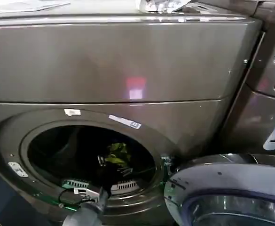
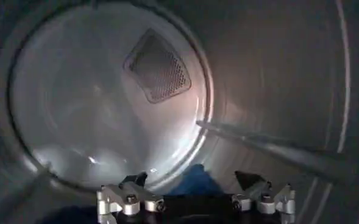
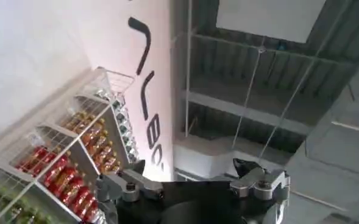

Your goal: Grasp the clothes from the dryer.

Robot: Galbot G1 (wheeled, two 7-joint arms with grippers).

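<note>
Two grippers, and just one is at the machine. Nearest, the open door (image 1: pixel 231 197) swings out low on the right, chrome rim around dark glass. Beside it the left gripper (image 2: pixel 194 182) reaches through the dryer's (image 1: pixel 118 66) round mouth, its fingers (image 2: pixel 133 181) spread wide with nothing between them. Deeper in the dark drum sit the clothes (image 1: pixel 117 154), a small yellow-green wad. Off elsewhere, the right gripper (image 3: pixel 194 170) points up at a ceiling and a wire shelf of bottles (image 3: pixel 75 164), jaws apart and empty.
</note>
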